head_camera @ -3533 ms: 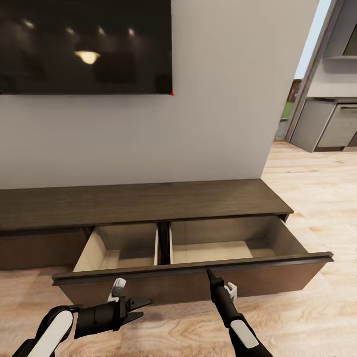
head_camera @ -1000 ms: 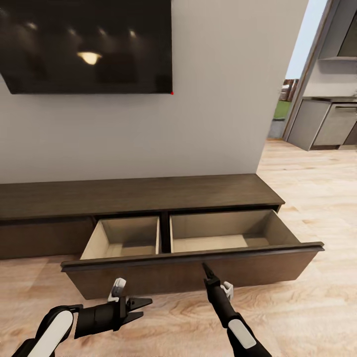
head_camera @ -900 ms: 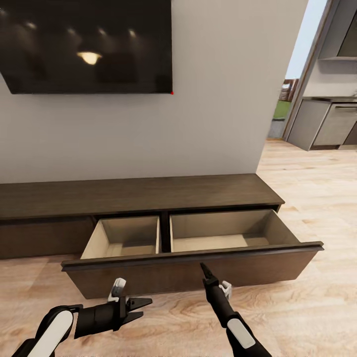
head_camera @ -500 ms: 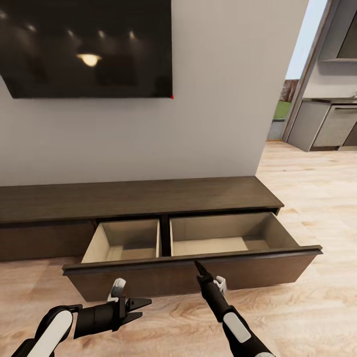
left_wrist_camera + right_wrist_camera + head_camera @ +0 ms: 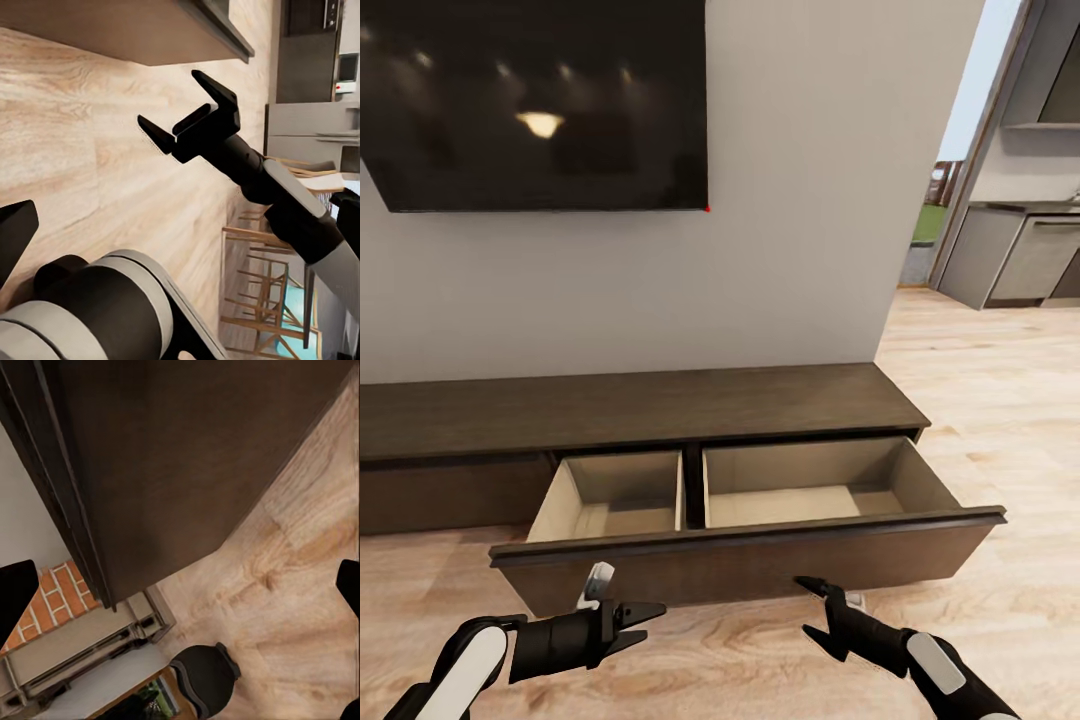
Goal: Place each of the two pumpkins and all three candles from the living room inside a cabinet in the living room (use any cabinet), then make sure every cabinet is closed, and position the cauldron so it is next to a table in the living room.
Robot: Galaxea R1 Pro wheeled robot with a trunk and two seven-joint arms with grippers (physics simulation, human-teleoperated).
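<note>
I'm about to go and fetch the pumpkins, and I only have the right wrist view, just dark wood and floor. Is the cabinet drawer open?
Observer: Yes. In the head view the drawer of the cabinet stands open, with two pale compartments.
Operator: Anything inside?
Observer: Nothing in what shows of either compartment; the drawer front hides their near edge.
Operator: Is my left gripper free?
Observer: The left gripper is open and empty, low in front of the drawer.
</note>
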